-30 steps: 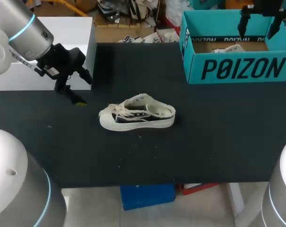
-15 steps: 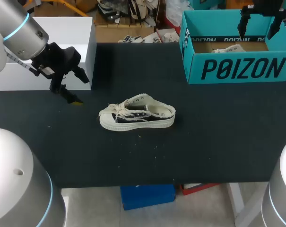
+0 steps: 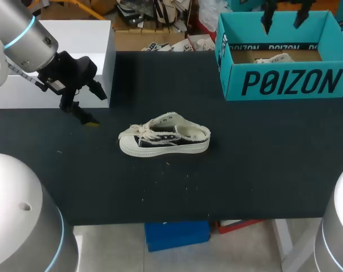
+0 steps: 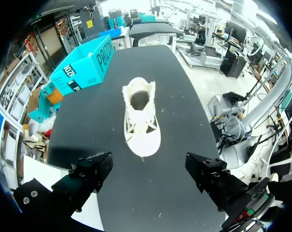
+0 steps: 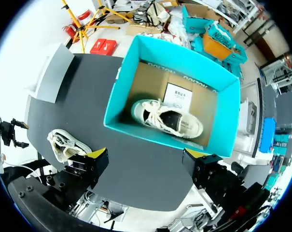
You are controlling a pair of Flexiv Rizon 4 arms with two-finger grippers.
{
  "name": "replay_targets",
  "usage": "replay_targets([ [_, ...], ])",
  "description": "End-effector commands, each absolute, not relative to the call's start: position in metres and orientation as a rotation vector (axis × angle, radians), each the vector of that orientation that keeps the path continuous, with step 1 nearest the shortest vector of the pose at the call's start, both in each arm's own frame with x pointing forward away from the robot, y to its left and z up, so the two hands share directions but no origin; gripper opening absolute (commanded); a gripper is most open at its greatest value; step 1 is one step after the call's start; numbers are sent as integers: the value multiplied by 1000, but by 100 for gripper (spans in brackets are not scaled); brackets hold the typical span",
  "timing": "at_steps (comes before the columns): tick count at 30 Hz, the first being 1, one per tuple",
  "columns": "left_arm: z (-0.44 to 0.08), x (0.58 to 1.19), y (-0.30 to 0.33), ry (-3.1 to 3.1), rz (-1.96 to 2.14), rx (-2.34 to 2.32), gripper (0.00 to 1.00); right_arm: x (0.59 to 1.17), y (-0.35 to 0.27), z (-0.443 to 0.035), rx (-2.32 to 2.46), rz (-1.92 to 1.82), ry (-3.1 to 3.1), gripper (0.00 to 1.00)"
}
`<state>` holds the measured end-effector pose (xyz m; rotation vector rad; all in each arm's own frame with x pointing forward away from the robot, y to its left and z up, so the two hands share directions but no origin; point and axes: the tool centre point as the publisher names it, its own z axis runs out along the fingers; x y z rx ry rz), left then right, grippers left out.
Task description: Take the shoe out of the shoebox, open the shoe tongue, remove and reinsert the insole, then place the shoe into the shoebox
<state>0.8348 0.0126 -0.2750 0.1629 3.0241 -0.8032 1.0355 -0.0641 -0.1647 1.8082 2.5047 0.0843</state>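
Judging shoe [image 3: 164, 137] light, upper floppy, sole stiff: pinch across sole sides. Left gripper [image 4: 148, 166], right gripper [image 5: 145, 157]: fingers wide, empty.

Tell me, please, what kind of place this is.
Probably a robot test workstation, not a shop: the left gripper and right gripper hover above a black table that holds a loose shoe and an open teal shoebox with a second shoe inside.
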Motion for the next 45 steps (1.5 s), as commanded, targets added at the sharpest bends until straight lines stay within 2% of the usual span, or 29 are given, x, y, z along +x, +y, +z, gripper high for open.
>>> replay_targets([
  [1, -276, 835, 13, 3022, -804, 165, 100, 1020, -28, -151, 886, -28, 2903, 100],
  [3, -276, 835, 13, 3022, -804, 165, 100, 1008, -19, -149, 766, -51, 2949, 100],
  [24, -276, 835, 13, 3022, -804, 165, 100, 1010, -18, -159, 692, -40, 2955, 100],
  [31, -276, 835, 13, 3022, -804, 165, 100, 976, 2, -192, 478, -120, 2982, 100],
  [38, -276, 835, 13, 3022, -804, 165, 100, 937, 27, -181, 433, -22, 3025, 100],
  [45, -276, 835, 13, 3022, -804, 165, 100, 937, 27, -181, 433, -22, 3025, 100],
])
